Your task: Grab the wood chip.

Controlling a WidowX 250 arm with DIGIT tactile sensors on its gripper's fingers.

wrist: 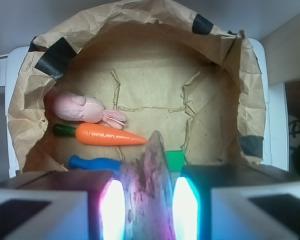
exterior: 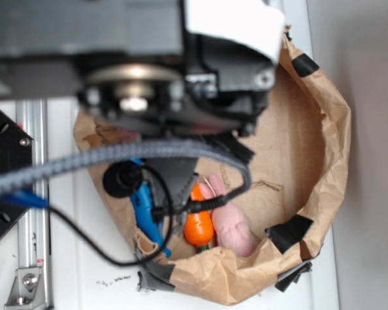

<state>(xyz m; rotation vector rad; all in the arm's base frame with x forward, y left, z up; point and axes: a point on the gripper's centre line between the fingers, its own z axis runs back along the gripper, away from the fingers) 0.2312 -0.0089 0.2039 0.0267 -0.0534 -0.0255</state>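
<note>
Both claw (wrist: 147, 200) fingers tight against the upright wood chip (wrist: 149, 175).

I work in what looks like a robotics lab bench setup. My arm is bolted beside an aluminium rail (exterior: 31, 213) on a plain white table (exterior: 84, 287), with loose black cables (exterior: 84, 242) trailing across it. The workspace is a makeshift brown-paper bin (wrist: 140, 95) patched with black tape (wrist: 57, 55), stocked with toy props.
</note>
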